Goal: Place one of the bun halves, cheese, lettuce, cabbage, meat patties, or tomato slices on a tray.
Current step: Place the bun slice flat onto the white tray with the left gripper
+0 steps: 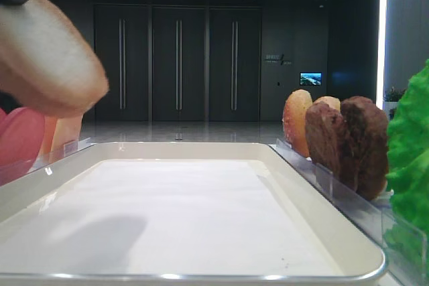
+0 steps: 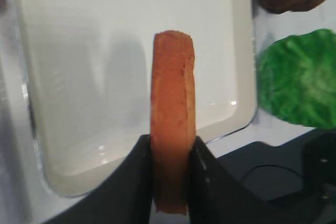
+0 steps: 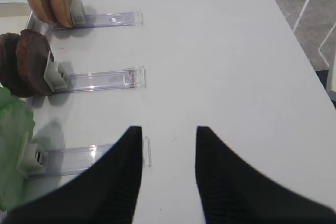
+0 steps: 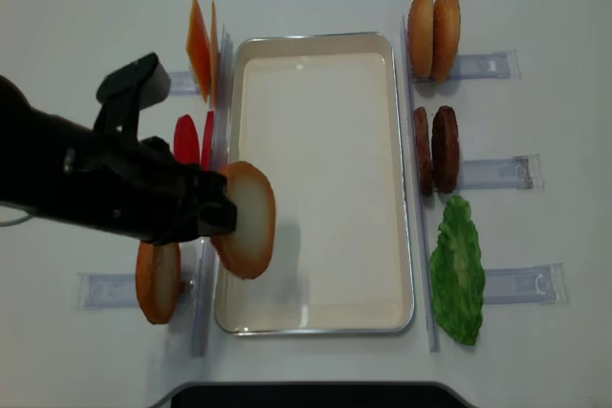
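I see the cream-white tray [image 4: 325, 179] lying lengthwise at the centre of the table. My left gripper [image 4: 222, 215], at the tray's eight o'clock edge, is clamped tight on a bun half [image 4: 245, 220] held on edge over the rim. At three o'clock, beside the tray, stand the lettuce [image 4: 457, 272] and meat patties [image 4: 435, 150]. My right gripper [image 3: 169, 135] holds nothing, its jaws parted.

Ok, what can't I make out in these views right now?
- Left gripper: overhead, the arm covers its grip on the bun.
- Cheese: low front view, the bun hides most of it.
- Lettuce: right wrist view, cut off by the left edge.
- Tray: left wrist view, blurred.
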